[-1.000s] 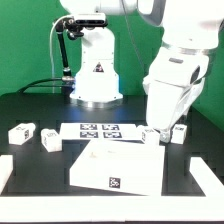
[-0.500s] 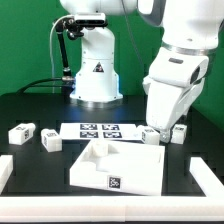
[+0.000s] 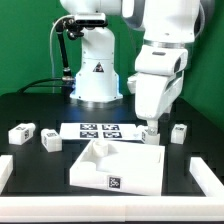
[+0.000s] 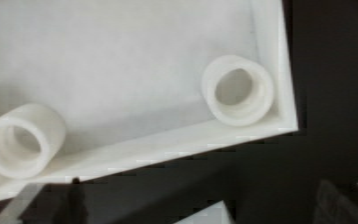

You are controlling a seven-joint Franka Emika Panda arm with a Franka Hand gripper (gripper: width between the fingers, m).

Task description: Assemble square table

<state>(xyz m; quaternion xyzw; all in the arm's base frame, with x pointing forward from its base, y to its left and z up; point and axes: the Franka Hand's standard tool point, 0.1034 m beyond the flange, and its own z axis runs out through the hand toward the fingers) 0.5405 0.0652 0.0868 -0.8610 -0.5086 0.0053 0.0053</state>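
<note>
The white square tabletop [image 3: 115, 165] lies at the front with its rimmed underside up and a tag on its front wall. The wrist view shows a corner of that underside [image 4: 123, 70] with two round sockets [image 4: 240, 90] [image 4: 19, 140]. Two white legs [image 3: 20, 131] [image 3: 50, 140] lie at the exterior view's left. A third leg [image 3: 179, 133] lies at the right. A fourth leg [image 3: 150, 134] stands behind the tabletop's far right corner. My gripper [image 3: 150, 123] hangs just above this fourth leg. Its dark fingers [image 4: 60, 200] stand wide apart and hold nothing.
The marker board [image 3: 100, 129] lies flat behind the tabletop. The white domed robot base [image 3: 97, 65] stands at the back. White rails [image 3: 6, 170] [image 3: 210, 172] border the table at the front left and right.
The arm has swung toward the exterior view's left and now stands over the leg behind the tabletop's far right corner. The legs and tabletop have not moved.
</note>
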